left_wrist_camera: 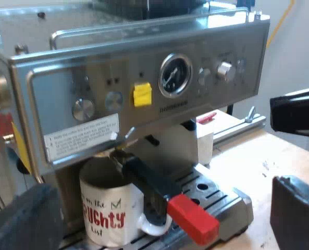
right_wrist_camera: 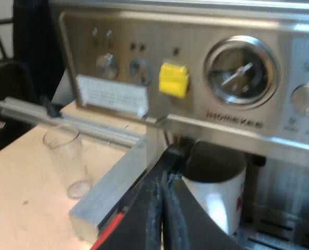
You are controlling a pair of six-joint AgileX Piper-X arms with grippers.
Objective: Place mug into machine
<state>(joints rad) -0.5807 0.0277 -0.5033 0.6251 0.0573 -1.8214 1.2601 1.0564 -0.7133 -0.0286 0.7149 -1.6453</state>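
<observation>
White mug (left_wrist_camera: 104,208) is set on the drip tray (left_wrist_camera: 217,198) of the machine (left_wrist_camera: 144,78), under the locked holder (left_wrist_camera: 159,190), so placement is judged complete. Left pincer (left_wrist_camera: 295,159) is held wide open, empty. Right pincer (right_wrist_camera: 164,182) is pressed shut beside the mug, nothing gripped. Next, withdrawal clear of the machine is called for.

A light wooden tabletop (right_wrist_camera: 19,192) carries a boxy brushed-steel espresso machine (right_wrist_camera: 222,120) with a round pressure gauge on its panel; its base stands directly on the wood. Near the machine's side, a clear measuring glass (right_wrist_camera: 65,161) stands upright on the bare board. Just beyond the glass, a long silver aluminium rail (right_wrist_camera: 65,125) lies flat along the tabletop.
</observation>
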